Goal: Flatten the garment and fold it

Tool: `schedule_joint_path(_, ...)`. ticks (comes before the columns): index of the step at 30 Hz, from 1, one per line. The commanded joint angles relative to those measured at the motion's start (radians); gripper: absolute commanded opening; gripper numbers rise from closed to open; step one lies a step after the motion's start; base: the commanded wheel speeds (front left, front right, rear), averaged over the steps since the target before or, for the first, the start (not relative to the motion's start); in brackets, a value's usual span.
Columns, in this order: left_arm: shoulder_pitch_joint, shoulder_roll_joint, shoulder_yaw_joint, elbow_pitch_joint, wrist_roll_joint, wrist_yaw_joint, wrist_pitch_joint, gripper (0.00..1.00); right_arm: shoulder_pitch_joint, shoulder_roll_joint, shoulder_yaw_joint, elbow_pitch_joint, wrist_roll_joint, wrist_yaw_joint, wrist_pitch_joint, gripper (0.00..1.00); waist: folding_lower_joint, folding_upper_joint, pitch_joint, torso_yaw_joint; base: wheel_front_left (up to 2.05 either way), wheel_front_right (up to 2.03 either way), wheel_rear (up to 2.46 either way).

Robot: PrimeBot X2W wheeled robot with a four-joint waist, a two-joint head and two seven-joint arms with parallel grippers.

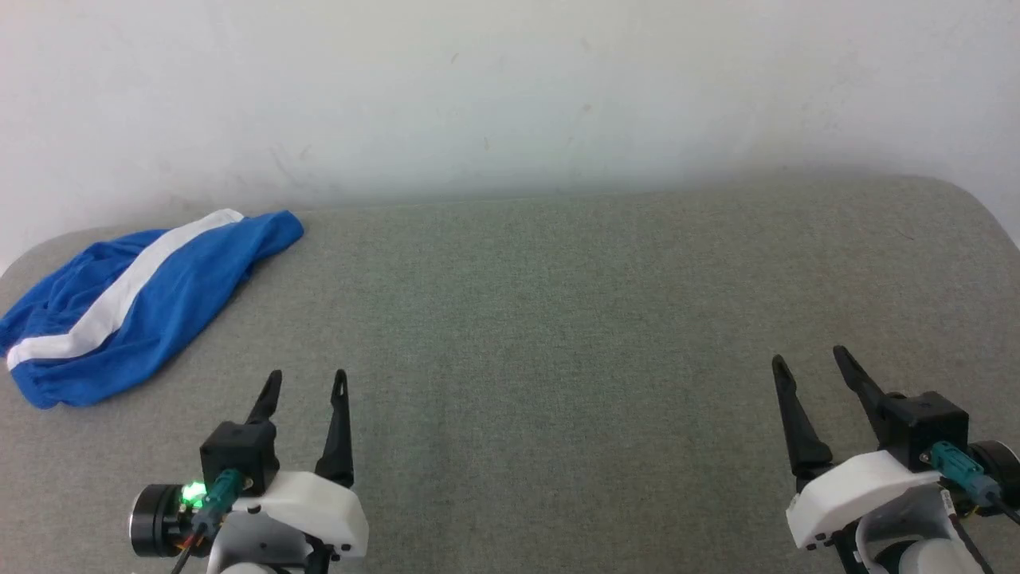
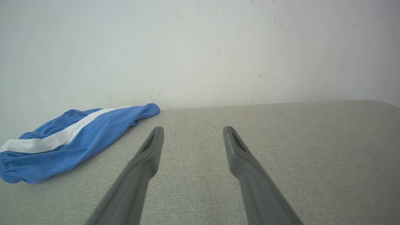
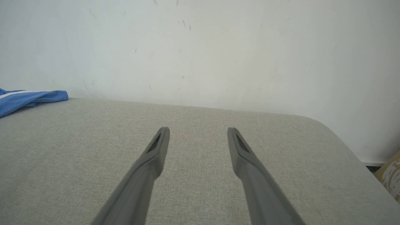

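The garment (image 1: 135, 307) is a crumpled bright blue pair of shorts with a white stripe, lying at the far left of the grey padded surface near the wall. It also shows in the left wrist view (image 2: 72, 140) and, as a blue edge, in the right wrist view (image 3: 28, 98). My left gripper (image 1: 307, 383) hovers open at the lower left, to the right of and nearer than the garment, with nothing between its fingers (image 2: 147, 156). At the lower right my right gripper (image 1: 809, 359) is open and empty too, far from the garment.
The grey fabric surface (image 1: 558, 319) runs wide between the grippers and ends at a white wall (image 1: 510, 96) behind. Its right end is rounded (image 3: 343, 140), with a brownish patterned object (image 3: 390, 175) beyond it on the floor.
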Motion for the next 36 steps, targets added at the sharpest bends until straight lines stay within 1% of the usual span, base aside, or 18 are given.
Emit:
schedule_joint_path(1, 0.013, 0.0, 0.002, 0.002, -0.011, -0.007, -0.013, 1.0, 0.005, 0.001, -0.008, 0.008, 0.012, 0.0, -0.011, 1.0, 0.0, -0.0001, 0.001, 0.001, 0.0, 0.0, 0.0)
schedule_joint_path(18, 0.019, -0.001, 0.008, 0.001, -0.052, -0.005, -0.046, 1.0, 0.007, 0.001, -0.036, 0.031, 0.01, 0.0, -0.045, 1.0, 0.0, -0.0001, 0.01, 0.033, 0.0, 0.0, 0.0)
schedule_joint_path(26, 0.024, -0.001, 0.012, 0.002, -0.073, -0.003, -0.063, 1.0, 0.007, 0.001, -0.045, 0.036, -0.002, -0.001, -0.061, 1.0, 0.0, -0.0001, 0.015, 0.071, 0.0, 0.0, 0.0)
schedule_joint_path(36, 0.03, -0.001, 0.012, 0.004, -0.097, -0.003, -0.084, 1.0, 0.006, 0.002, -0.045, 0.046, -0.014, -0.001, -0.082, 1.0, 0.0, -0.0001, 0.019, 0.133, 0.0, 0.0, 0.0)
